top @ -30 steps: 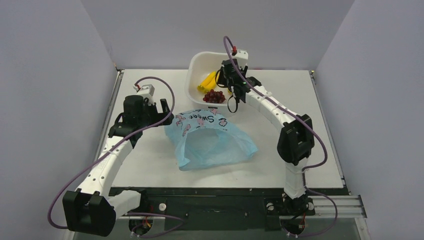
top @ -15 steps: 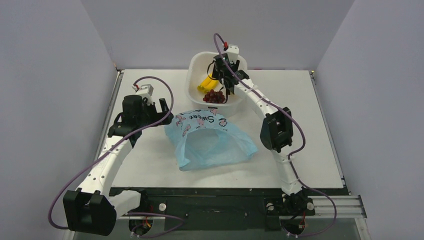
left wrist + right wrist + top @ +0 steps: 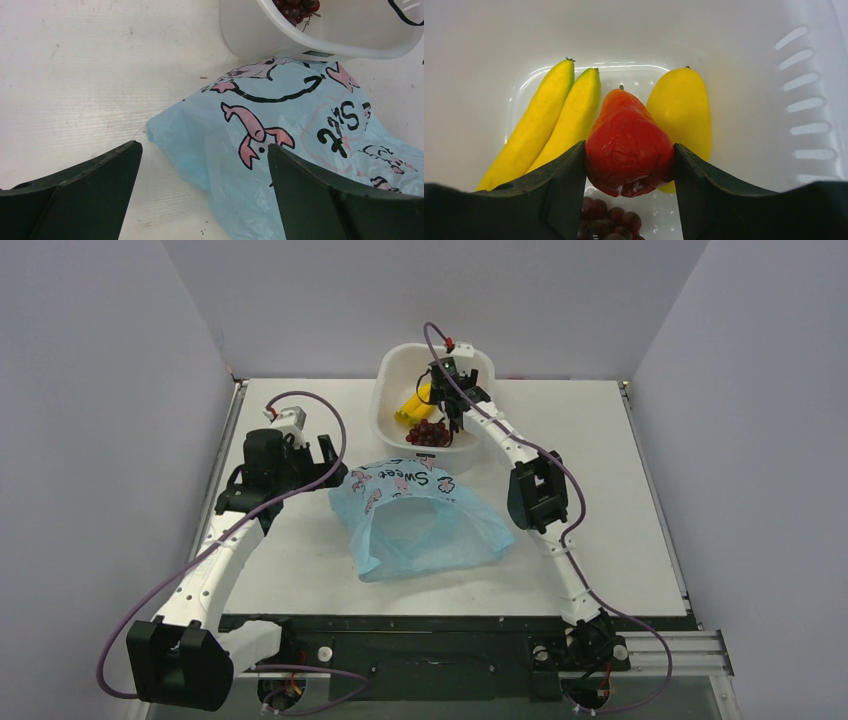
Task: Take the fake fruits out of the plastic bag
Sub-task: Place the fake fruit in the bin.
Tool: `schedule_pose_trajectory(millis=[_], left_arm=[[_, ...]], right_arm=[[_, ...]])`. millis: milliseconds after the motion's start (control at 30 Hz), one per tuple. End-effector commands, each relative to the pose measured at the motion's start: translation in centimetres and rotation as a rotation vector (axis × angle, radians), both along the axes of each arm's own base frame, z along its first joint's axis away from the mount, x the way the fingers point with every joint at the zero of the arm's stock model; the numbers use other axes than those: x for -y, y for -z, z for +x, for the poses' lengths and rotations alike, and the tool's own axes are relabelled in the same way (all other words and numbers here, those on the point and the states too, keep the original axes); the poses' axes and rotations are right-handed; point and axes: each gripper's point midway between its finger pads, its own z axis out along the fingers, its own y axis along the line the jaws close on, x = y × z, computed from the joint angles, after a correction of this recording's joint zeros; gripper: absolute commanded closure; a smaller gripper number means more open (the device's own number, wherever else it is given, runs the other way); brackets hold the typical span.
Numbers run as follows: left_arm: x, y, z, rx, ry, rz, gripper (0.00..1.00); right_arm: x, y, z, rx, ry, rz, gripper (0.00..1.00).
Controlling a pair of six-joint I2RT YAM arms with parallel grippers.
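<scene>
Right fingers (image 3: 561,192) have come down lower over the tub (image 3: 749,60), clamped on the wrinkled red fruit (image 3: 629,145), so the drop looks close. Bananas (image 3: 554,120), lemon (image 3: 684,110) and grapes (image 3: 606,220) lie in the tub just below and beyond them. Left fingers (image 3: 90,175) hang wide open holding nothing, with the limp blue bag (image 3: 280,150) on the desk (image 3: 75,75) right ahead; it is probably empty.

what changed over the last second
The right gripper, shut on the red fruit, came down lower over the white tub's inside, its elbow folding in toward the plastic bag. The open left gripper, bag, bananas and grape bunch stayed put.
</scene>
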Motion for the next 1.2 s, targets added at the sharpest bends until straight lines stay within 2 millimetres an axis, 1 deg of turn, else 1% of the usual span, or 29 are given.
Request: schedule_pose_trajectory(millis=[0, 33, 133, 367, 400, 500, 533, 567, 667, 733, 767, 800, 833, 933, 1033, 1067, 1100, 1133, 1167], left_arm=[[0.3, -1.4, 0.7, 0.059, 0.008, -0.029, 0.03], [0.3, -1.5, 0.7, 0.061, 0.008, -0.03, 0.03], [0.3, -1.4, 0.7, 0.057, 0.009, -0.031, 0.03], [0.3, -1.3, 0.7, 0.055, 0.009, -0.03, 0.03], [0.3, -1.2, 0.7, 0.052, 0.012, -0.031, 0.03], [0.3, -1.3, 0.7, 0.053, 0.012, -0.031, 0.03], [0.3, -1.3, 0.7, 0.054, 0.012, -0.031, 0.03], [0.3, -1.3, 0.7, 0.053, 0.012, -0.031, 0.03], [0.3, -1.1, 0.7, 0.048, 0.011, -0.031, 0.03], [0.3, -1.0, 0.7, 0.047, 0.013, -0.03, 0.03], [0.3, -0.9, 0.8, 0.044, 0.011, -0.028, 0.03], [0.3, -0.9, 0.8, 0.045, 0.01, -0.027, 0.03], [0.3, -0.9, 0.8, 0.045, 0.01, -0.026, 0.03], [0.2, -0.7, 0.9, 0.041, 0.007, -0.021, 0.03], [0.1, -0.4, 0.9, 0.037, 0.007, -0.015, 0.03], [0.1, -0.4, 0.9, 0.037, 0.006, -0.014, 0.03], [0.1, -0.2, 0.9, 0.034, 0.009, -0.012, 0.03], [0.2, -0.2, 1.0, 0.035, 0.009, -0.011, 0.03], [0.2, -0.1, 0.9, 0.033, 0.012, -0.008, 0.03]], right_arm=[[0.0, -2.3, 1.1, 0.063, -0.008, -0.01, 0.6], [0.1, -2.3, 1.2, 0.065, -0.009, -0.02, 0.59], [0.3, -1.5, 1.3, 0.058, -0.01, -0.042, 0.49], [0.4, -0.4, 1.7, 0.048, -0.025, -0.065, 0.34], [0.4, -0.2, 1.7, 0.047, -0.028, -0.069, 0.32], [0.4, -0.3, 1.7, 0.046, -0.036, -0.075, 0.2], [0.3, -0.3, 1.7, 0.046, -0.042, -0.079, 0.19], [0.3, -0.7, 1.7, 0.051, -0.043, -0.079, 0.16], [0.2, -1.8, 1.4, 0.054, -0.056, -0.091, 0.13], [0.0, -3.4, 0.9, 0.068, -0.066, -0.097, 0.11], [-0.3, -3.9, 0.6, 0.072, -0.073, -0.106, 0.11], [-0.3, -4.9, 0.2, 0.079, -0.075, -0.107, 0.11], [-0.4, -5.4, -0.1, 0.082, -0.077, -0.112, 0.11], [-0.2, -7.8, -1.5, 0.093, -0.082, -0.11, 0.12], [-0.4, -9.6, -3.1, 0.097, -0.093, -0.116, 0.12], [-0.1, -10.4, -3.9, 0.097, -0.096, -0.117, 0.12], [-0.1, -9.9, -4.6, 0.078, -0.1, -0.131, 0.12], [0.2, -11.5, -5.3, 0.095, -0.101, -0.124, 0.12], [0.4, -12.2, -6.3, 0.095, -0.103, -0.13, 0.12]])
